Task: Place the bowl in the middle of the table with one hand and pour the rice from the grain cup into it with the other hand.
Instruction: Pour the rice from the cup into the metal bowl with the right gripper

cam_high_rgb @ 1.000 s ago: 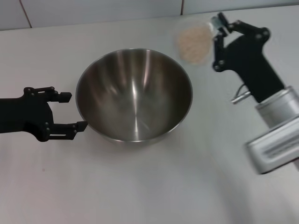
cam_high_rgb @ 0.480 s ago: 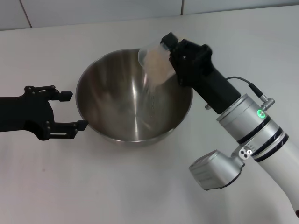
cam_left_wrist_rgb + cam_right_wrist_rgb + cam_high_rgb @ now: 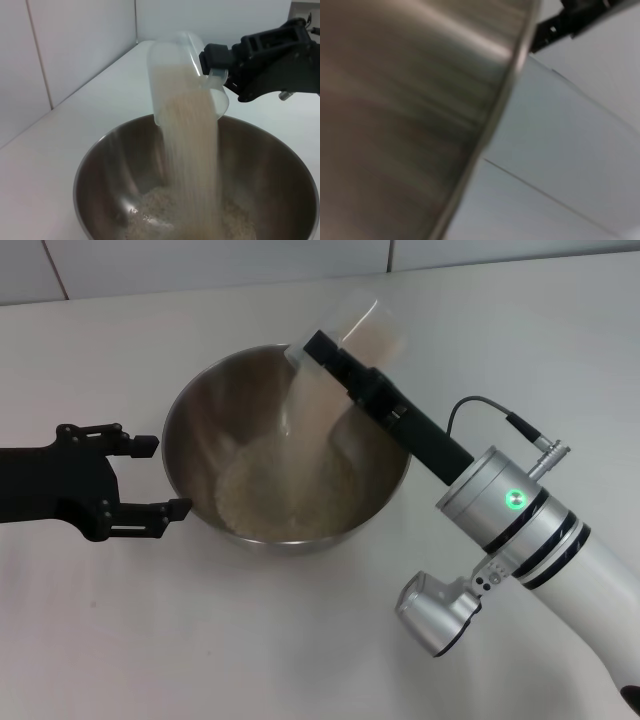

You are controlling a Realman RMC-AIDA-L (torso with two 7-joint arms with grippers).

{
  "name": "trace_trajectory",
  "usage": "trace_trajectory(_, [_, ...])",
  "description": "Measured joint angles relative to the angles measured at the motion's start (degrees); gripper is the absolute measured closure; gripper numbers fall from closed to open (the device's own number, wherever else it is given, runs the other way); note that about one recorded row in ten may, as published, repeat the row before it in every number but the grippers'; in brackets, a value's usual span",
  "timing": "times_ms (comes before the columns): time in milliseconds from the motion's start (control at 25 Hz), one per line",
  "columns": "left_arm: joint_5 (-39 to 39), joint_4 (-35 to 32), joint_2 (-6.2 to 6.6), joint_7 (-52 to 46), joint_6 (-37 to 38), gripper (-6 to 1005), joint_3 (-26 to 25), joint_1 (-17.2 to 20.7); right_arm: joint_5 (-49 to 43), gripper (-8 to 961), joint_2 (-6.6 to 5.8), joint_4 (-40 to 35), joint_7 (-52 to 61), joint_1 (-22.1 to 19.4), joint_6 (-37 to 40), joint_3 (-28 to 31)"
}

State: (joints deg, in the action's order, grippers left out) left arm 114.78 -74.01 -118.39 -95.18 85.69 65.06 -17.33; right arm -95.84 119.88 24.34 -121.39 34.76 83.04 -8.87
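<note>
The steel bowl stands on the white table. My right gripper is shut on the clear grain cup and holds it tipped over the bowl's far rim. Rice streams from the cup and heaps on the bowl's bottom. My left gripper is open and empty, just left of the bowl and apart from it. In the left wrist view the tipped cup pours a stream of rice into the bowl. The right wrist view shows the bowl's wall close up.
A tiled wall runs along the table's far edge. My right arm's silver forearm reaches in from the front right, over the table beside the bowl. A black part of the left gripper shows in the right wrist view.
My right gripper carried the cup from the back right to over the bowl and tipped it. Rice now pours out and has heaped in the bowl. The left arm has not moved.
</note>
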Motion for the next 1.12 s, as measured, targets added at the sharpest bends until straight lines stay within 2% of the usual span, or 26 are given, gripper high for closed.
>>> trace_trajectory(120, [0.0, 0.0, 0.00, 0.0, 0.0, 173, 0.2, -0.1, -0.2, 937, 0.00, 0.6, -4.4, 0.0, -0.4, 0.0])
trace_trajectory(200, [0.0, 0.0, 0.00, 0.0, 0.0, 173, 0.3, -0.2, -0.5, 937, 0.00, 1.7, -12.1, 0.0, -1.3, 0.3])
trace_trajectory(400, [0.0, -0.1, 0.00, 0.0, 0.0, 173, 0.3, -0.3, -1.3, 937, 0.00, 2.9, -23.0, 0.6, -2.6, 0.7])
trace_trajectory(600, [0.0, -0.2, 0.00, 0.0, 0.0, 173, 0.3, -0.4, -5.2, 937, 0.00, 2.1, -27.3, 1.7, -5.5, 1.7])
trace_trajectory(800, [0.0, -0.3, 0.04, -0.1, 0.4, 173, 0.3, -0.4, -12.6, 937, 0.00, 1.5, -28.2, 1.3, -7.6, 6.2])
trace_trajectory(960, [0.0, -0.4, 0.06, -0.2, 0.4, 173, 0.3, -0.4, -13.0, 938, 0.00, 2.7, -27.4, 0.8, -7.9, 8.2])
trace_trajectory(1120, [0.0, -0.5, 0.08, -0.2, 0.4, 173, 0.3, -0.4, -12.9, 938, -0.01, 7.8, -19.4, -1.2, -7.6, 12.9])
